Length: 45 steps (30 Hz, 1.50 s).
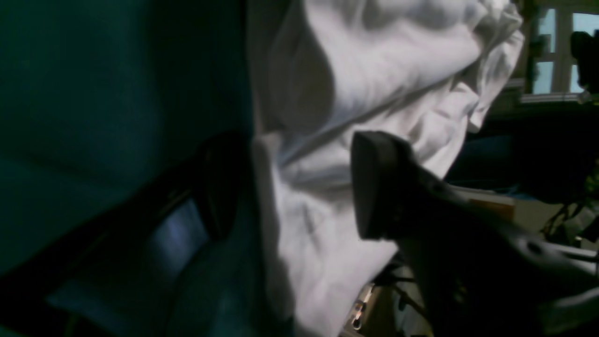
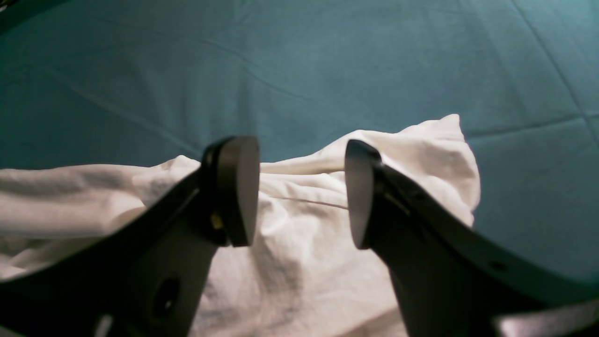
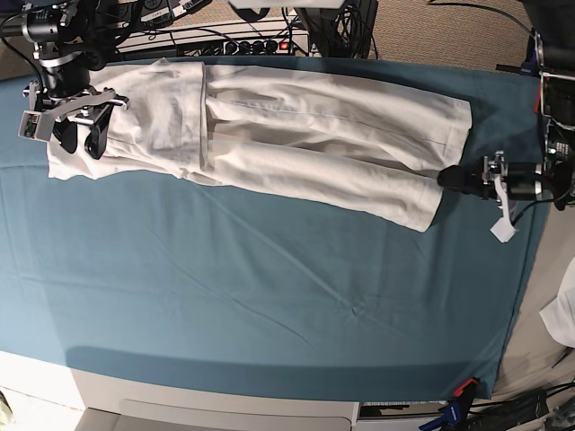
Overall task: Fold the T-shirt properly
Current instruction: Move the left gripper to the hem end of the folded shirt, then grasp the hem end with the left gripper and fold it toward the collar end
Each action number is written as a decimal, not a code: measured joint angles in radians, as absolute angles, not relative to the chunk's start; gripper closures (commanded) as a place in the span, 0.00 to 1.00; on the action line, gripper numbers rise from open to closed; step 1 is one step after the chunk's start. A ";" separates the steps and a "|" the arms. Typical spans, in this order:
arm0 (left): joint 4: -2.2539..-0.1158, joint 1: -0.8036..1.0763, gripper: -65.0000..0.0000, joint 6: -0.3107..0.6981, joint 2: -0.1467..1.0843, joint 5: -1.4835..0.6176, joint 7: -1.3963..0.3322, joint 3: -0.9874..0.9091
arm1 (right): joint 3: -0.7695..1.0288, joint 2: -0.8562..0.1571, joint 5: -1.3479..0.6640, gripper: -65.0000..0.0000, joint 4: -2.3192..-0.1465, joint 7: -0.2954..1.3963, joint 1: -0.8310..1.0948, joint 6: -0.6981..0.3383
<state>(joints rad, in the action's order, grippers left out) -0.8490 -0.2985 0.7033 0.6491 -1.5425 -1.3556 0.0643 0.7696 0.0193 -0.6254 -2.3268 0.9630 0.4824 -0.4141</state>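
Observation:
The white T-shirt point(image 3: 296, 135) lies as a long wrinkled band across the far half of the teal cloth sheet point(image 3: 269, 296). My right gripper point(image 3: 83, 133) hovers over the shirt's left end. In the right wrist view it point(image 2: 299, 192) is open, and the T-shirt point(image 2: 299, 262) lies below the spread fingers with nothing between them. My left gripper point(image 3: 452, 179) is low at the shirt's right end. In the left wrist view it point(image 1: 295, 187) is open, with a bunched edge of the T-shirt point(image 1: 374, 70) lying between the dark fingers point(image 1: 379, 187).
A small white camera mount is fixed to the left gripper near the sheet's right edge. Cables and a power strip point(image 3: 225, 40) run behind the table's far edge. Another white cloth point(image 3: 564, 314) shows off the right side.

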 measured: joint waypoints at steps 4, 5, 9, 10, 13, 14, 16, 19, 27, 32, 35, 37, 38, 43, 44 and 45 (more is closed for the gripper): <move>-0.849 -0.299 0.44 0.700 0.623 -1.548 -1.355 0.064 | 0.770 0.019 -0.625 0.55 -2.327 0.963 0.482 -0.414; -0.849 -0.299 0.45 0.700 0.619 -1.550 -1.355 0.064 | 0.770 0.019 -0.625 0.55 -2.327 0.963 0.482 -0.414; -0.849 -0.299 0.48 0.700 0.618 -1.551 -1.353 0.064 | 0.770 0.019 -0.625 0.55 -2.327 0.963 0.482 -0.414; -0.849 -0.299 0.54 0.700 0.618 -1.546 -1.349 0.064 | 0.770 0.019 -0.625 0.55 -2.327 0.963 0.482 -0.414; -0.853 -0.297 0.94 0.699 0.615 -1.503 -1.368 0.065 | 0.770 0.020 -0.625 0.55 -2.327 0.963 0.482 -0.414; -0.853 -0.299 1.00 0.692 0.615 -1.501 -1.369 0.067 | 0.770 0.019 -0.625 0.55 -2.327 0.961 0.483 -0.414; -0.854 -0.299 1.00 0.692 0.615 -1.501 -1.368 0.067 | 0.770 0.019 -0.598 0.55 -2.327 0.960 0.483 -0.414; -0.889 -0.294 1.00 0.681 0.615 -1.483 -1.368 0.067 | 0.770 0.020 -0.546 0.55 -2.327 0.937 0.482 -0.414; -1.223 -0.225 1.00 0.687 0.610 -1.450 -1.399 0.073 | 0.769 0.013 -0.463 0.55 -2.326 0.908 0.483 -0.392; -1.547 -0.125 1.00 0.694 0.610 -1.451 -1.407 0.077 | 0.768 0.013 -0.443 0.55 -2.325 0.901 0.484 -0.374; -1.713 -0.082 1.00 0.696 0.607 -1.452 -1.410 0.076 | 0.768 0.012 -0.405 0.55 -2.323 0.892 0.483 -0.359; -1.779 -0.064 1.00 0.697 0.588 -1.458 -1.410 0.075 | 0.768 0.011 -0.393 0.55 -2.298 0.876 0.482 -0.351; -1.790 -0.058 1.00 0.697 0.572 -1.453 -1.411 0.075 | 0.768 0.009 -0.390 0.55 -2.274 0.875 0.482 -0.349; -1.787 -0.048 1.00 0.697 0.447 -1.316 -1.382 0.075 | 0.768 -0.019 -0.389 0.55 -2.086 0.863 0.468 -0.342; -1.787 -0.048 1.00 0.697 0.420 -1.303 -1.366 0.075 | 0.768 -0.028 -0.389 0.55 -2.053 0.862 0.461 -0.341; -1.787 -0.049 1.00 0.696 0.391 -1.290 -1.355 0.075 | 0.768 -0.036 -0.395 0.55 -2.025 0.863 0.453 -0.341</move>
<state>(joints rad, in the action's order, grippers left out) -1.7866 -0.0486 0.6964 0.3912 -1.2900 -1.3552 0.0750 0.7677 -0.0360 -0.3946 -2.0247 0.8627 0.4526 -0.3408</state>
